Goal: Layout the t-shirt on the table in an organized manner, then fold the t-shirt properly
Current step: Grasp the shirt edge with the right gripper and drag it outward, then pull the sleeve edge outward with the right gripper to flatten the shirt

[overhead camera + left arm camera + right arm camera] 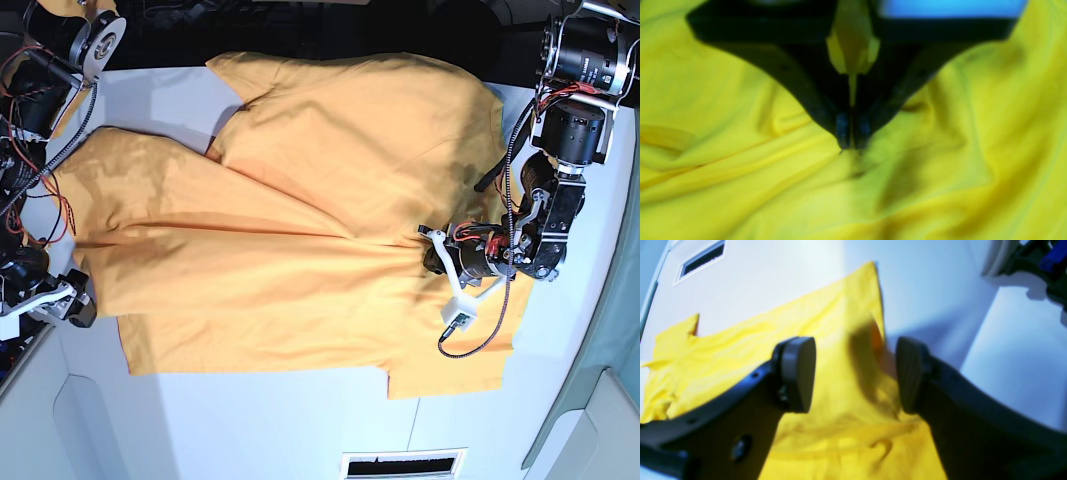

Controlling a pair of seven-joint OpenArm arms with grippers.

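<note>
judging by the base view, the laying-out is still under way: the t-shirt (300,210) lies bunched on the tabletop (250,430), creased and doubled over in several places. the left gripper (851,141) has its fingers nearly together, seemingly pinching cloth; the right gripper (855,373) has its fingers wide apart, holding nothing. smoothing and proper folding remain.

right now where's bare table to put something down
Bare table runs between the t-shirt hem and the vented near edge, plus a patch at the far left corner. Crowded where the left gripper presses on cloth.
</note>
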